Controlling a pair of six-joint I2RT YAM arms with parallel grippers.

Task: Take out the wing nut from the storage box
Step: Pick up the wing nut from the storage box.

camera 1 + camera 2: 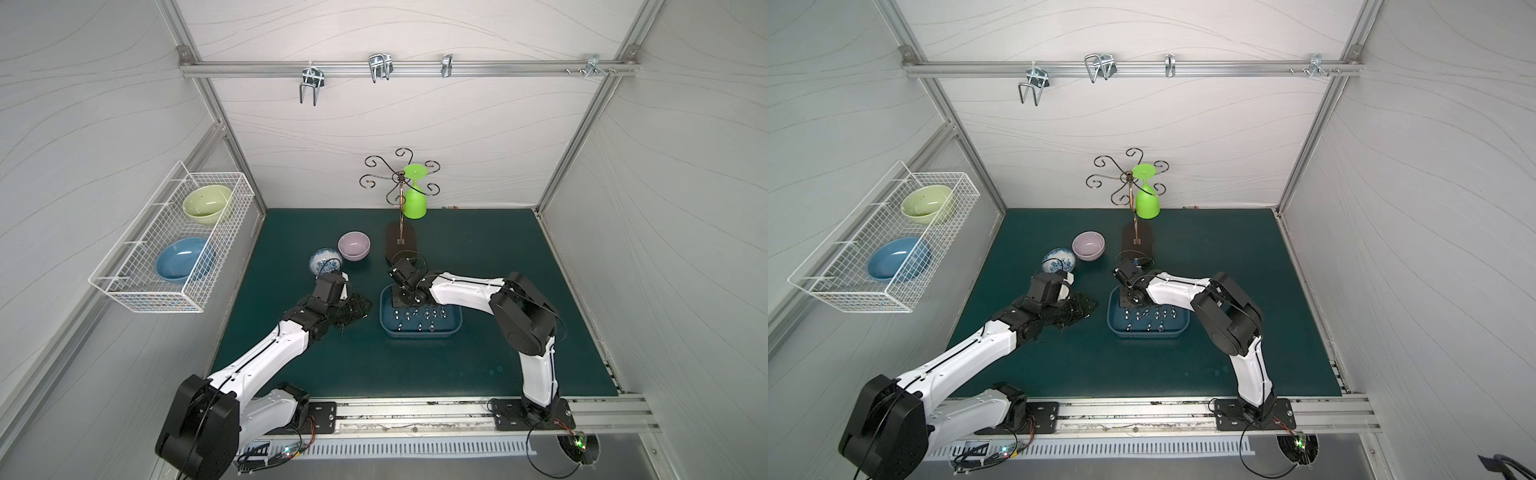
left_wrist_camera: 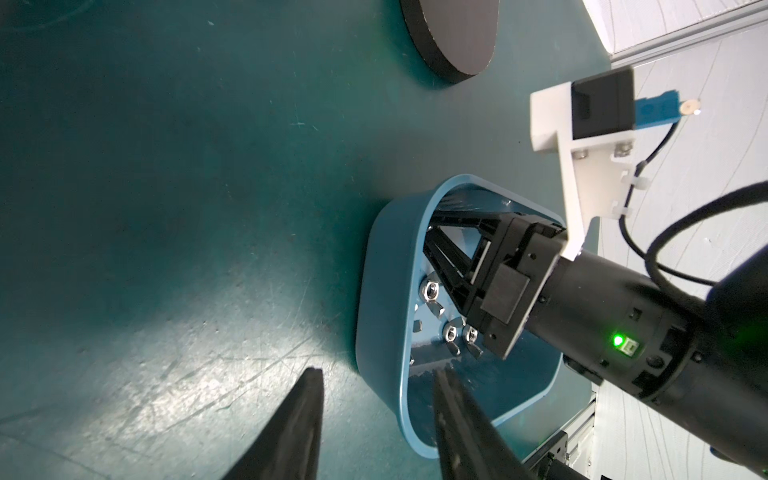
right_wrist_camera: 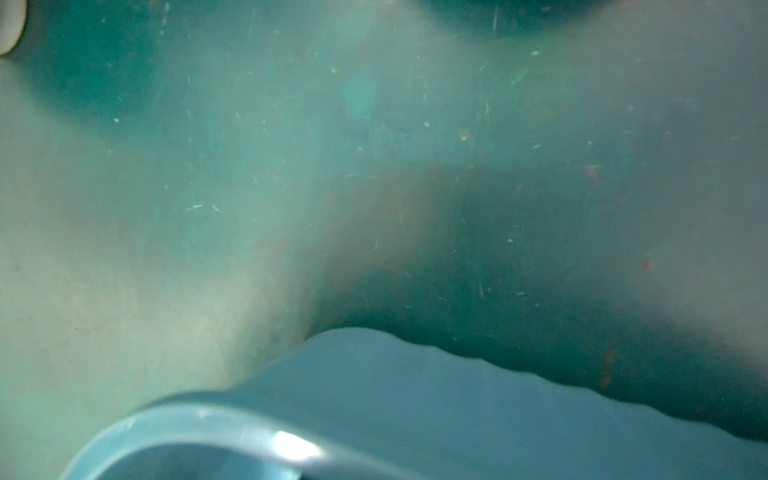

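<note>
**Bimanual cell, both top views and both wrist views.** The storage box (image 1: 420, 331) lies on the green mat (image 1: 498, 270), near the centre, with its long side running left to right. Small metal wing nuts (image 2: 451, 332) are set in rows on its floor. The right gripper (image 1: 401, 300) points down into the far-left end of the box. Its fingers (image 2: 449, 266) converge near the floor beside the nuts, but whether they are closed on one cannot be told. The right wrist view is blurred and shows only the box rim (image 3: 249, 419) and mat. The left gripper (image 1: 365, 309) hovers just left of the box, its jaws moderately parted and empty. Farther left stand a patterned bowl (image 1: 325, 261) and a pink bowl (image 1: 353, 245). Beyond the box stands a hanger stand (image 1: 401, 245) carrying a green glass (image 1: 414, 203).
</note>
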